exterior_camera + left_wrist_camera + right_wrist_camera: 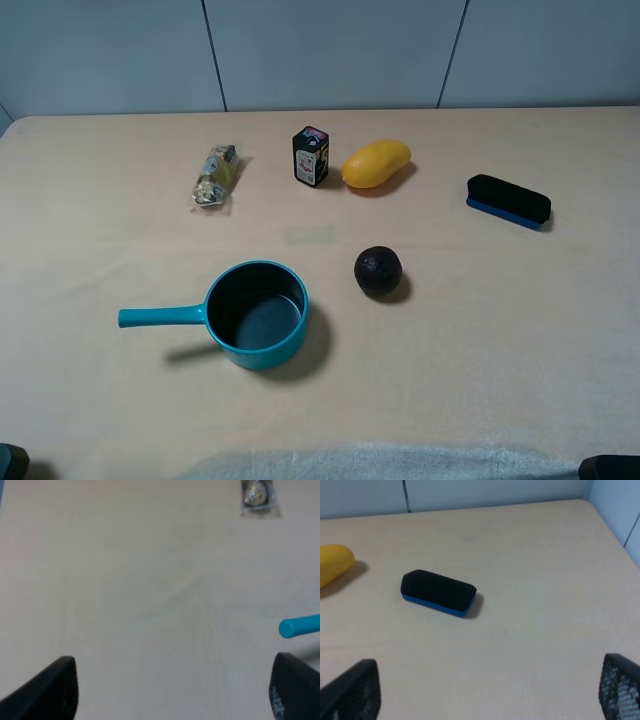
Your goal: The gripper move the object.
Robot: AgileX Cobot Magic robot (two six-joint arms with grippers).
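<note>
The object, a small black box [311, 155] with teal and red-pink marks, stands upright at the back middle of the table, just left of a yellow mango [376, 164]. It shows in neither wrist view. My left gripper [172, 690] is open over bare table, with its dark fingers [47, 690] wide apart; it is empty and far from the box. My right gripper [485, 692] is open and empty too, fingers [352, 690] wide apart, near the black-and-blue eraser [438, 592]. In the exterior high view only dark bits of the arms show at the bottom corners.
A crinkled yellow-silver wrapper [215, 176] lies at the back left. A teal saucepan [255, 315] sits front centre, handle [299, 626] pointing left. A dark round fruit [378, 271] lies right of it. The eraser [508, 200] lies at the right. Pale cloth [380, 462] lies at the front edge.
</note>
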